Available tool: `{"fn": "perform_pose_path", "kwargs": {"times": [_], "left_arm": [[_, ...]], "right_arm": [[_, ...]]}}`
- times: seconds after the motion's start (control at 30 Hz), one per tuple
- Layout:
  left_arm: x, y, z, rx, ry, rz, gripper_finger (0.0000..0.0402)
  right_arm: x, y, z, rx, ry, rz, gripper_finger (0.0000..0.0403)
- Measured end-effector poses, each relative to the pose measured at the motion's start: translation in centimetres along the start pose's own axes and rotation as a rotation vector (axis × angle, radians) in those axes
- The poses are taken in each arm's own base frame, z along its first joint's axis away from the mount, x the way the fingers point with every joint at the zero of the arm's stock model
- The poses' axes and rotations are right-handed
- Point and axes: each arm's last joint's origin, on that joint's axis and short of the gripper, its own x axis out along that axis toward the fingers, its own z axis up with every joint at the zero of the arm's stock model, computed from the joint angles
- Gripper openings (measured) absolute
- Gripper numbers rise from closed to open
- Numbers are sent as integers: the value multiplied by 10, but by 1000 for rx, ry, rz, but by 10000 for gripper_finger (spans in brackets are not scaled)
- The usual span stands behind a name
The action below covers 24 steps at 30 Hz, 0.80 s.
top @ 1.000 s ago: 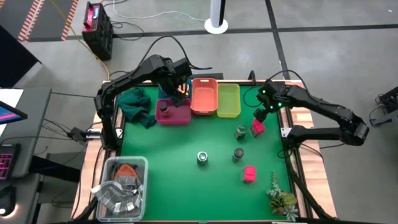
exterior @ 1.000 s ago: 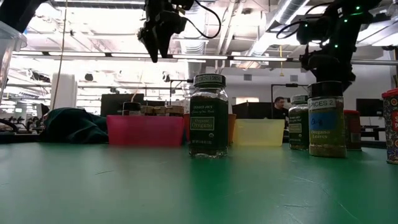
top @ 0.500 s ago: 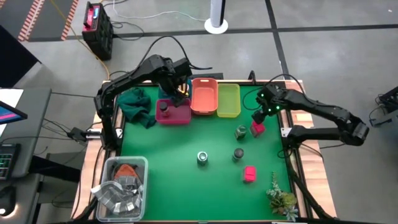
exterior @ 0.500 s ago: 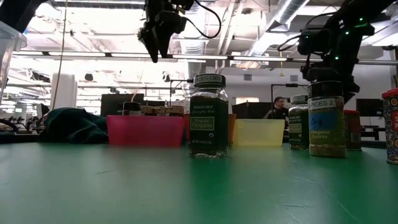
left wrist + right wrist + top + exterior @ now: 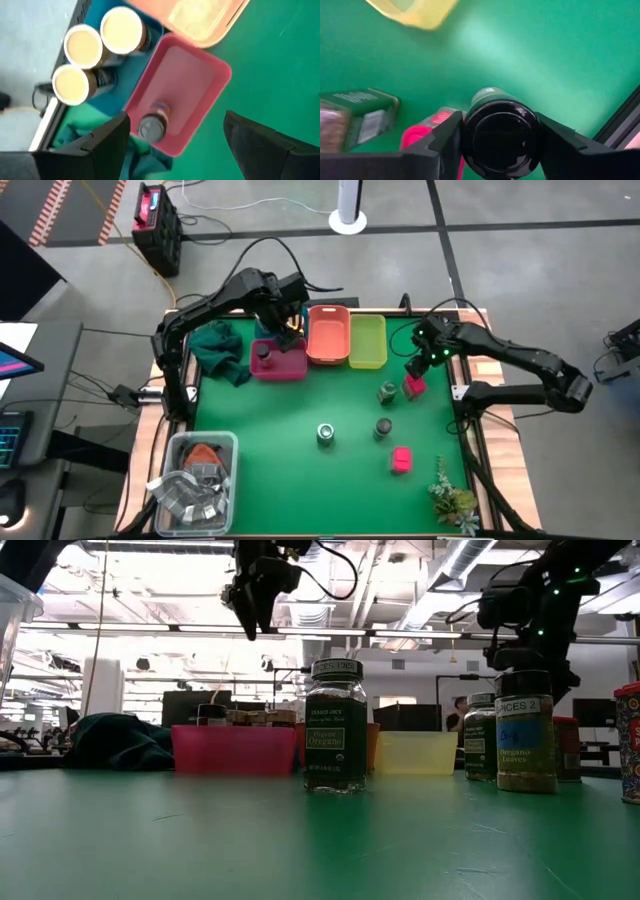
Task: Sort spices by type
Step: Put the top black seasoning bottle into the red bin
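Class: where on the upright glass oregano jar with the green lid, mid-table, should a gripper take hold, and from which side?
Grip the glass oregano jar across its body under the lid, descending from above: it stands upright, clear all round.

Even bright overhead light — soft shadows, right wrist view blurred close-up.

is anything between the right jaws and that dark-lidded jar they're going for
No. In the right wrist view the dark-lidded jar already sits directly between the right gripper's jaws, with nothing in the gap. A pink box stands just beside the jar.
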Motion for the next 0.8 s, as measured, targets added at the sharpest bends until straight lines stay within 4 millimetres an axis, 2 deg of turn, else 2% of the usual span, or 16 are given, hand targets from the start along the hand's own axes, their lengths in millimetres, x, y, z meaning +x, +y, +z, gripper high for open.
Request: {"fn": "perform_pose_path", "kwargs": {"times": [0.2, 0.43, 0.57, 0.8], "left_arm": [[-1, -5, 13, 83, -140, -32, 304], [-6, -27, 29, 215, -330, -51, 304], [-12, -42, 35, 298, -426, -55, 304], [-24, -64, 47, 364, -627, -108, 304]], "right_arm": [[-35, 5, 22, -39, -111, 23, 231], [-73, 25, 43, -113, -309, 101, 231], [-84, 38, 50, -144, -439, 208, 232], [-93, 58, 59, -163, -555, 399, 233]]}}
